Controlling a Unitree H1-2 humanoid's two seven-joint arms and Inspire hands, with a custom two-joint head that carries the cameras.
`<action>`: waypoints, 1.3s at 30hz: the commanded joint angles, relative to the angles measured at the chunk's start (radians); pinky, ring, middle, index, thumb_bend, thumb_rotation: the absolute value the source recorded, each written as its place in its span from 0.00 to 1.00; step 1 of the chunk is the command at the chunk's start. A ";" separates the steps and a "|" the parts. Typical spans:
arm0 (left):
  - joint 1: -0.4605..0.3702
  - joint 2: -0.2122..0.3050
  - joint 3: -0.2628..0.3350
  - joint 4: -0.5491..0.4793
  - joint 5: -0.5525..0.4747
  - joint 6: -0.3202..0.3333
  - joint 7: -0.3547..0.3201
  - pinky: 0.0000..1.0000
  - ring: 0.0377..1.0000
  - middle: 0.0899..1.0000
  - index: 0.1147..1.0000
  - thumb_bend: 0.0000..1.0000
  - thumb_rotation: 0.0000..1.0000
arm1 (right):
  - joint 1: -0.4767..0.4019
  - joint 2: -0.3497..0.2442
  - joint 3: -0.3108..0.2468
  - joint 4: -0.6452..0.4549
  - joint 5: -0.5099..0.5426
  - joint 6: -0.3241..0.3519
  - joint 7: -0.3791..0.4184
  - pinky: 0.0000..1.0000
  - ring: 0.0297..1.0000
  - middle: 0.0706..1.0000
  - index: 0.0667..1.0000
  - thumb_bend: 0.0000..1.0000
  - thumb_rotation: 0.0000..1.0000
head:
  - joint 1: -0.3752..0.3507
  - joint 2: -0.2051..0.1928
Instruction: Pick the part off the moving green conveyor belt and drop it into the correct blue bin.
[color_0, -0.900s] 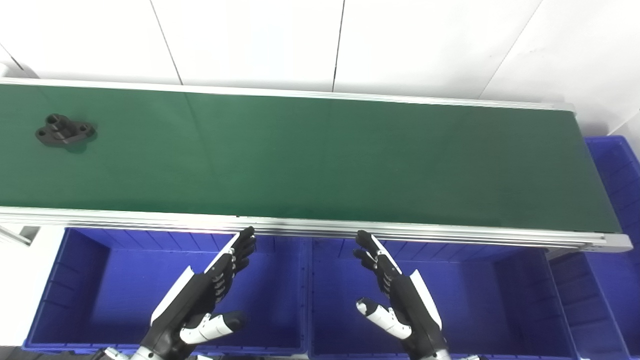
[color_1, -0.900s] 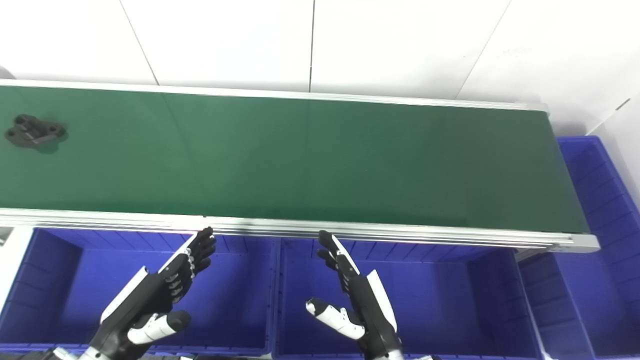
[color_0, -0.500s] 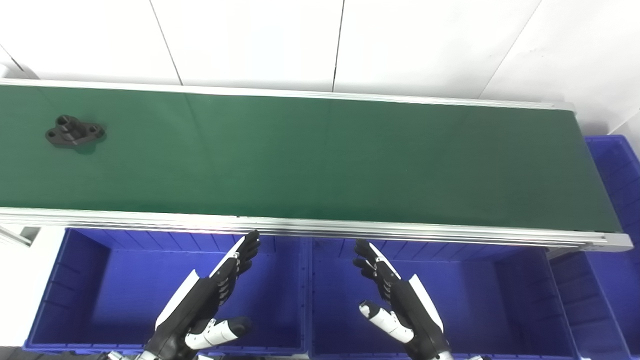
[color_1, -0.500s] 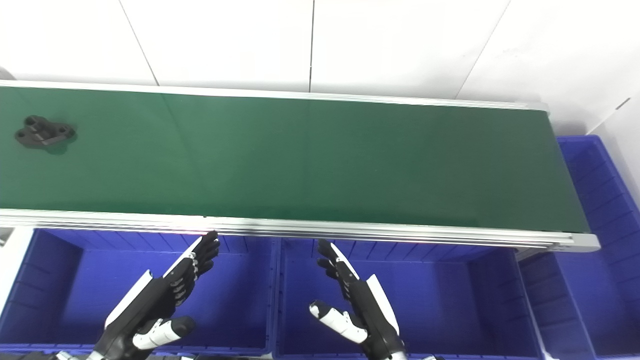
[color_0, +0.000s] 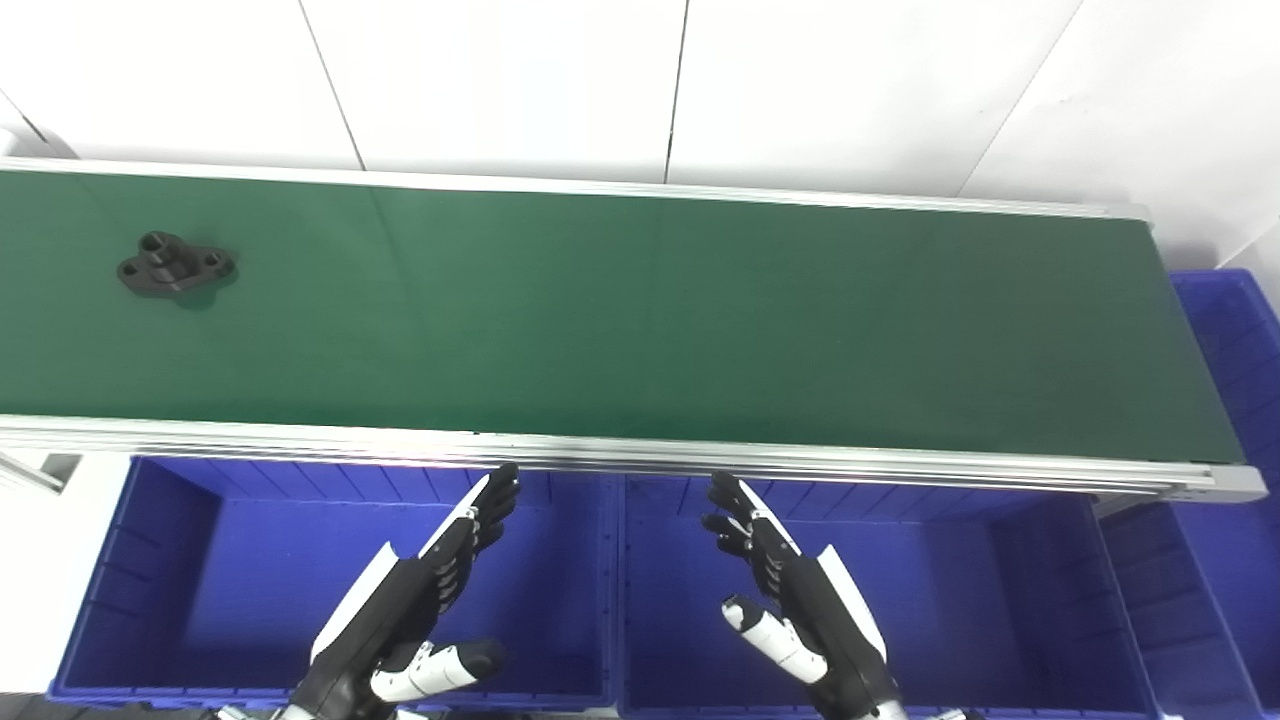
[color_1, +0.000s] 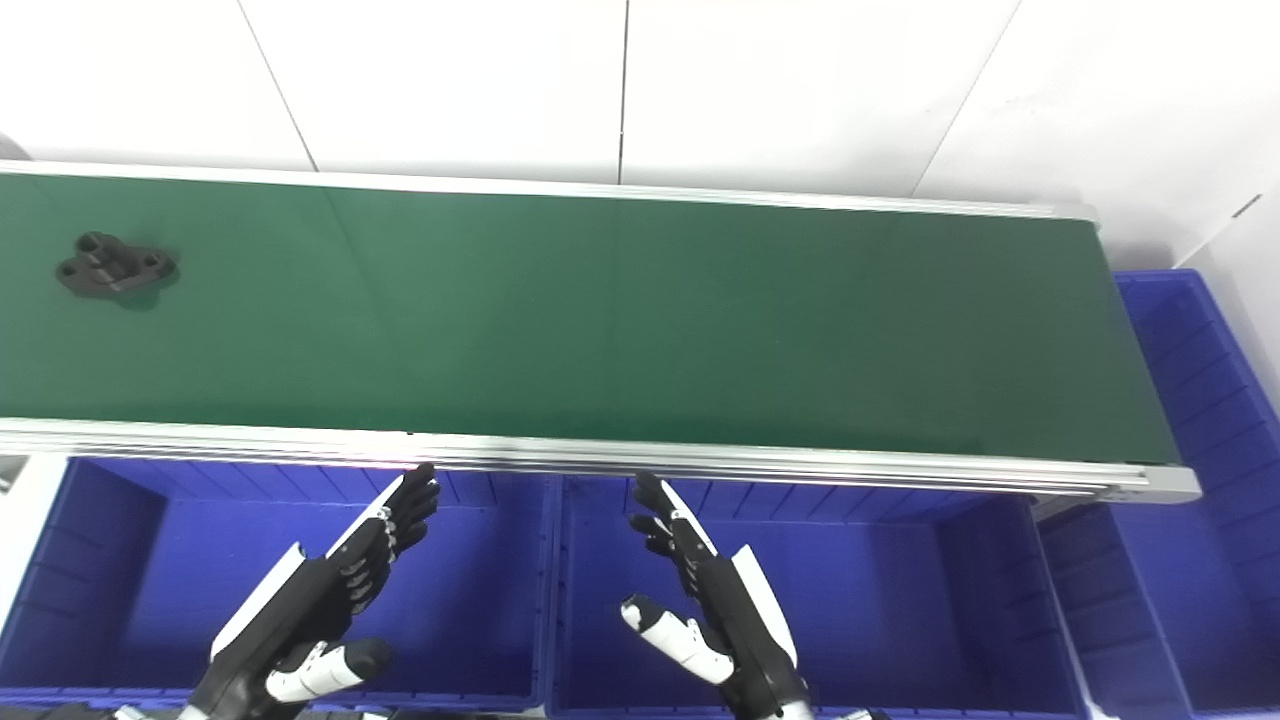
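One black part (color_0: 176, 273) lies flat on the green conveyor belt (color_0: 650, 310), near the belt's left end and closer to its far rail than its near rail. The part shows a raised boss and flanged ears with holes. Below the belt's near rail stands the left blue bin (color_0: 150, 590). The left hand (color_0: 415, 620) hovers above this bin, released, fingers extended and spread toward the belt's near rail, thumb out to the side; it grasps nothing. The middle blue bin (color_0: 1000, 600) sits just beside the first, below the belt's centre. The right hand (color_0: 800, 615) hovers above it, likewise released and holding nothing. A third blue bin (color_0: 1235, 350) stands beyond the belt's right end.
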 joint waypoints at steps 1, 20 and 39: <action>0.001 0.012 0.003 -0.017 -0.018 -0.023 0.001 1.00 1.00 1.00 1.00 0.88 0.70 | 0.012 0.003 0.006 -0.033 0.014 -0.001 0.001 0.91 0.90 0.95 0.97 0.90 0.82 | 0.005 0.000; 0.004 0.010 -0.005 -0.025 -0.023 -0.014 -0.005 1.00 1.00 1.00 1.00 0.88 0.69 | 0.027 0.000 0.003 -0.036 0.011 -0.008 -0.004 0.90 0.90 0.95 0.96 0.91 0.85 | 0.007 -0.016; 0.011 -0.012 -0.051 0.017 0.000 -0.050 0.003 1.00 1.00 1.00 1.00 0.90 0.64 | 0.035 -0.042 -0.016 0.015 0.068 -0.062 0.009 0.93 0.92 0.96 0.97 0.90 0.81 | 0.182 -0.109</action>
